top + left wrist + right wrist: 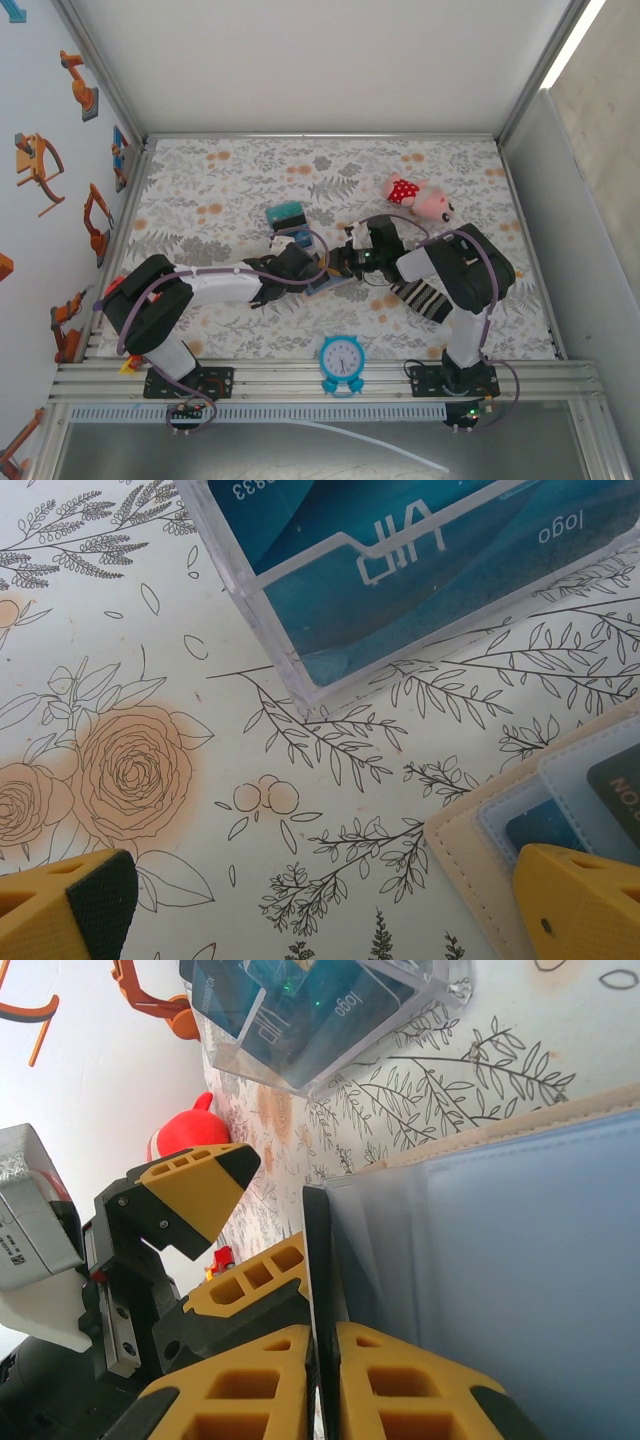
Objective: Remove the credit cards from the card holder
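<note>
- Teal credit card (400, 570) in clear box (285, 665) says "VIP", "logo".
- Left end effector (320, 920) wide apart over flat tan card holder (465, 855).
- Right end effector (322, 1360) pinches thin dark card (312, 1260).

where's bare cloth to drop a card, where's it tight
Free: the far strip of the table behind the clear box and plush toy, and the near patch between the left arm and blue clock. Crowded: the middle, where that arm meets the right arm over the card holder, by the striped sock.
</note>
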You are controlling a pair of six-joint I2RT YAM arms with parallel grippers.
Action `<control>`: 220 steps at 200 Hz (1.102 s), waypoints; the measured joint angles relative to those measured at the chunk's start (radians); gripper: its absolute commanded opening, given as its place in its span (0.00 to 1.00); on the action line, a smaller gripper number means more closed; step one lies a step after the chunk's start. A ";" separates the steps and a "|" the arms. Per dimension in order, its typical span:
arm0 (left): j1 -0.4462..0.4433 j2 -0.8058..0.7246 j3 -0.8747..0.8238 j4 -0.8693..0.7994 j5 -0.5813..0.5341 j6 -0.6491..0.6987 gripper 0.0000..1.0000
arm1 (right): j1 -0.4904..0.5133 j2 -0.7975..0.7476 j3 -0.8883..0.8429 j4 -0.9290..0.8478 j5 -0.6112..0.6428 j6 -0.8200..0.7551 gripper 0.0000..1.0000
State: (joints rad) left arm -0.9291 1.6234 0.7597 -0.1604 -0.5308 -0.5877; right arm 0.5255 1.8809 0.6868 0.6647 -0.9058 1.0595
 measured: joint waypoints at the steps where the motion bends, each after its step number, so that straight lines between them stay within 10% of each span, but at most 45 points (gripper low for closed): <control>1: 0.000 0.000 0.000 0.000 0.000 0.000 0.97 | 0.000 0.000 0.000 0.000 0.000 0.000 0.12; 172: 0.000 -0.001 0.002 -0.005 -0.002 0.001 0.97 | -0.048 -0.029 -0.033 -0.010 0.002 -0.029 0.05; 220: 0.000 -0.005 0.002 -0.014 -0.008 0.008 0.97 | -0.053 -0.131 0.060 -0.420 0.113 -0.272 0.02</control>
State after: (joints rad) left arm -0.9291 1.6188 0.7612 -0.1741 -0.5388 -0.5797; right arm 0.4721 1.7496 0.7467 0.2451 -0.7929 0.7872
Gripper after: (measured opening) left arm 0.970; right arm 0.048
